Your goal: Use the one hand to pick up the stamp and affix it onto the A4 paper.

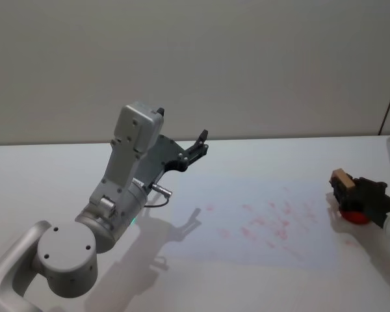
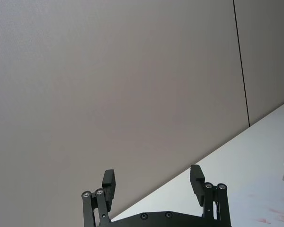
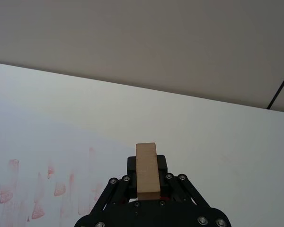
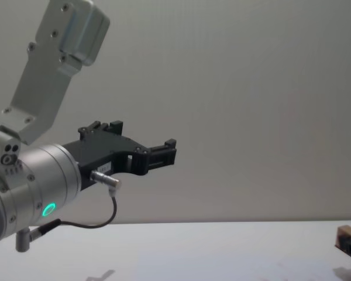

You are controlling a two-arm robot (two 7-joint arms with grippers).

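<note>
White tabletop (image 1: 266,153) carries the thin white A4 paper sheet (image 1: 247,221), speckled with faint red marks. We see the silver left arm's black two-finger gripper (image 1: 203,142) raised above the table's left side, fingers apart. The right black plastic gripper (image 1: 351,190) is clamped on the tan wooden-topped stamp block (image 3: 146,168), just beyond the paper's right edge, over a red round pad (image 1: 354,216).

Stamp (image 3: 147,172): pale tan wood, matt and smooth, clamped between the right gripper (image 1: 344,187) fingers.
Right gripper: matt black plastic, with small shiny screw heads behind the fingers.
Left gripper (image 2: 153,176): matt black plastic, fingers spread apart.
Left wrist (image 4: 47,175): silvery metal with a satin sheen, behind the fingers.
A4 paper (image 1: 260,221): thin, matt white, with red ink smudges.
Table (image 1: 279,286): smooth white, faintly glossy.
</note>
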